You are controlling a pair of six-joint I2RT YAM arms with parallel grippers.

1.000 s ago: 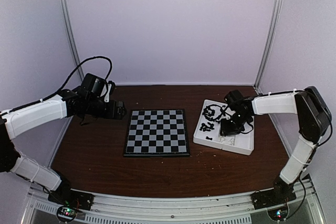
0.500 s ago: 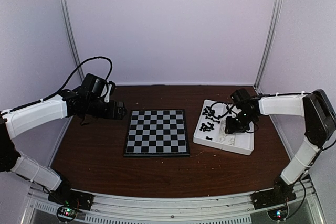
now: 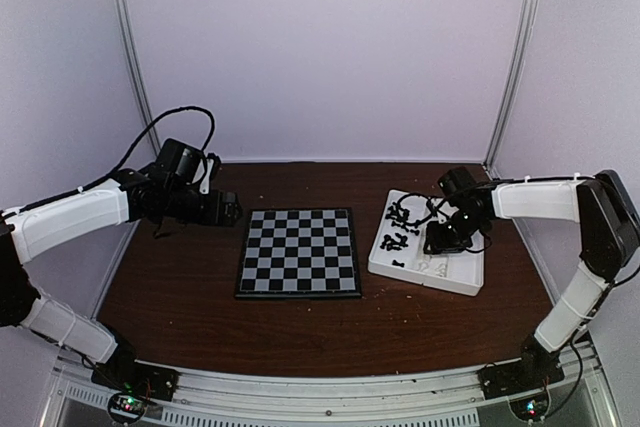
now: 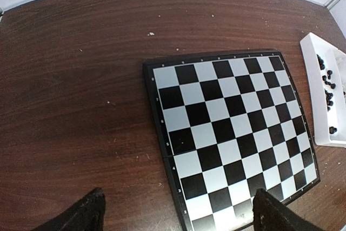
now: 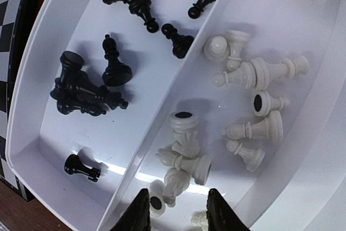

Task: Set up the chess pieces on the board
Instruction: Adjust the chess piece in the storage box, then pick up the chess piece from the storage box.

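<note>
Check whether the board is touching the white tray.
Apart. The top external view shows a strip of brown table between the board and the tray; the left wrist view agrees.

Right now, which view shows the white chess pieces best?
Right wrist: the white chess pieces lie close up in one compartment of the tray, shapes distinct. Top external barely separates them from the white tray. Left wrist catches only the tray's edge with black pieces, no white ones.

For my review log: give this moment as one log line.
board bare | chess pieces in tray | left gripper open, empty, by board | right gripper partly open over white pieces
</note>
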